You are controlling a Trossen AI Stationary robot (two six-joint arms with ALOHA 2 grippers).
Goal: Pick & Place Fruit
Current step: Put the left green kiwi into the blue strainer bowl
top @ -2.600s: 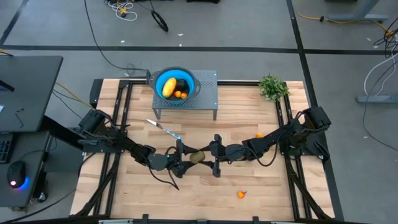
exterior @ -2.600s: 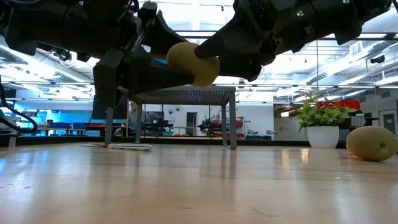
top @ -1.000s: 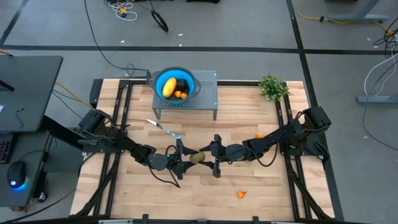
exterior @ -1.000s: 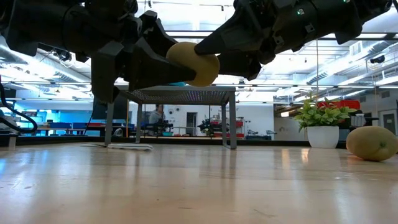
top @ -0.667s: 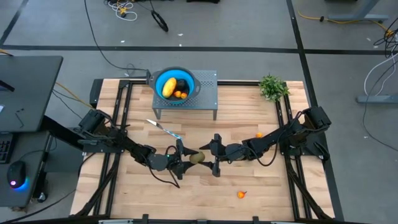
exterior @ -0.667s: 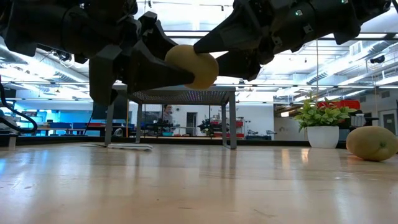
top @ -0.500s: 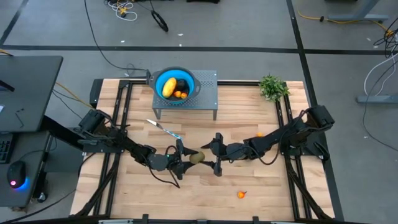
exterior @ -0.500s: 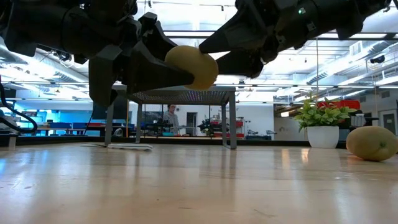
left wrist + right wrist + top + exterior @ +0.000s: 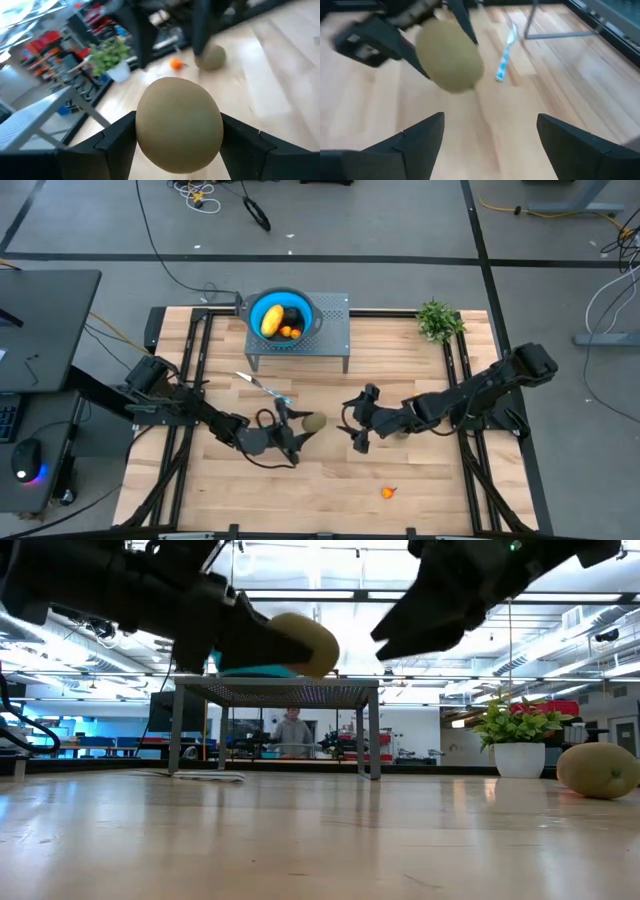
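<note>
Left tool grips olive-brown oval fruit above wooden worktop.
Right tool released, fingers spread, just beside fruit. Second olive oval mostly hidden behind right arm; left fingertips obscured by the fruit.

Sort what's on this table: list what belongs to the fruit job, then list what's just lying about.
Job:
olive-brown fruit held in the left gripper
right gripper, open
second olive-brown fruit on the table
orange piece
blue bowl with fruit inside

Lying about:
plant
knife
metal stand
</note>
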